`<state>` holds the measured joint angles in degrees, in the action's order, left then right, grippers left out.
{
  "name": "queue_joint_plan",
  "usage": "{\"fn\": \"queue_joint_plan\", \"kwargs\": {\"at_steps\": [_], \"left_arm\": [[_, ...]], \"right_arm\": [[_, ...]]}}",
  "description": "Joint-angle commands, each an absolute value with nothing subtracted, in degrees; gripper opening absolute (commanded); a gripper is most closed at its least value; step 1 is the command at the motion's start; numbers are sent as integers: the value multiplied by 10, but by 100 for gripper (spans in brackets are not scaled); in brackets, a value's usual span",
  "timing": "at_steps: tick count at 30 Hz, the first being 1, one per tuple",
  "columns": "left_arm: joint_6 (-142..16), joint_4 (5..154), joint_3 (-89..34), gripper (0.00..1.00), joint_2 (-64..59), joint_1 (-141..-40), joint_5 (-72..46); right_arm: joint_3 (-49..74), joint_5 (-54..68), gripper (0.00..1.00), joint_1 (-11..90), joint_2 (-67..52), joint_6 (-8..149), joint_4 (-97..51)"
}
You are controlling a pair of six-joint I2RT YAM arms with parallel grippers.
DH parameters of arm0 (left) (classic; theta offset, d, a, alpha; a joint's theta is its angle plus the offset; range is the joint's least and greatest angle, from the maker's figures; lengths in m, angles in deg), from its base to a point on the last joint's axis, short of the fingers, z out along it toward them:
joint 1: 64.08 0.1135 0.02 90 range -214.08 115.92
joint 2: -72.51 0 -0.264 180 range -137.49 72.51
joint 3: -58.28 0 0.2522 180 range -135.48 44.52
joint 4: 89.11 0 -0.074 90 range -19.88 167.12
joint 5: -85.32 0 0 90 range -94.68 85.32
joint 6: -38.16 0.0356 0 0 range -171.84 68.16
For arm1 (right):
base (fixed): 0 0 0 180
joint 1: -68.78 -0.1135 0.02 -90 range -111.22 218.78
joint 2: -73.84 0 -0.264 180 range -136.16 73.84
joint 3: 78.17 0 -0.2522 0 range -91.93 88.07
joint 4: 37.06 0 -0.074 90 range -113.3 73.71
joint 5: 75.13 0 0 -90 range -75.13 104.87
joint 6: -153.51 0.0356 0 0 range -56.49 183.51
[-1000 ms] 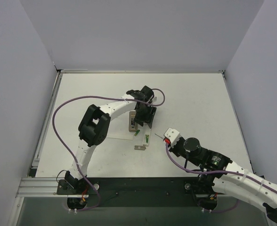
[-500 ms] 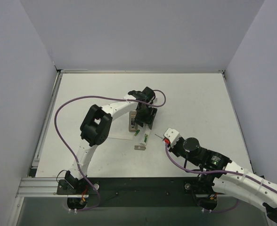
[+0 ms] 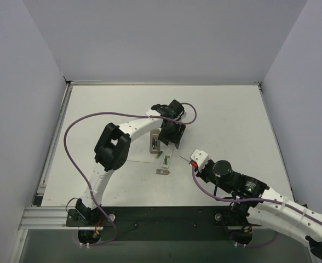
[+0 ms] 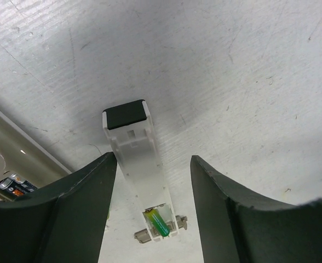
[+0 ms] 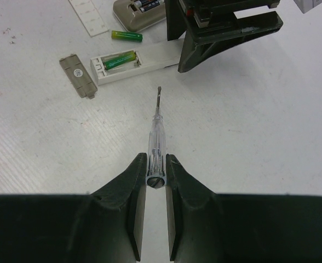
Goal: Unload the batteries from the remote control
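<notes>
The tan-grey remote control [image 3: 154,142] lies mid-table, and its end shows in the right wrist view [image 5: 132,15]. A slim white case [image 4: 136,159] lies beside it with one green battery [image 4: 160,223] in its open end. A second green battery [image 5: 126,35] lies loose between the two. My left gripper [image 4: 153,164] is open and hangs over the white case, one jaw on each side of it. My right gripper [image 5: 154,164] is shut on a clear-handled screwdriver [image 5: 156,137], whose tip points at the white case a short way off.
A small flat grey plate [image 5: 79,75] lies next to the white case's open end. A narrow white strip [image 5: 90,15] lies near the tan remote. The left gripper's dark fingers [image 5: 216,38] stand just beyond the screwdriver tip.
My left gripper has shifted a little to the right, still over the white case. The right arm and the screwdriver have not moved.
</notes>
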<state>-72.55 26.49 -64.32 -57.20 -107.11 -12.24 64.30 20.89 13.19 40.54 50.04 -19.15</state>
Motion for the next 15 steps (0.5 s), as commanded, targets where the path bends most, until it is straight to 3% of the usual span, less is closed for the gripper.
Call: {"fn": "queue_joint_plan", "kwargs": {"at_steps": [1,15], "left_arm": [[-720,241,-681,66,-568,-1073,-103],[-717,234,-670,60,-584,-1074,-89]], "right_arm": [[648,214,0,128,408,502,-200],[643,214,0,128,406,498,-196]]}}
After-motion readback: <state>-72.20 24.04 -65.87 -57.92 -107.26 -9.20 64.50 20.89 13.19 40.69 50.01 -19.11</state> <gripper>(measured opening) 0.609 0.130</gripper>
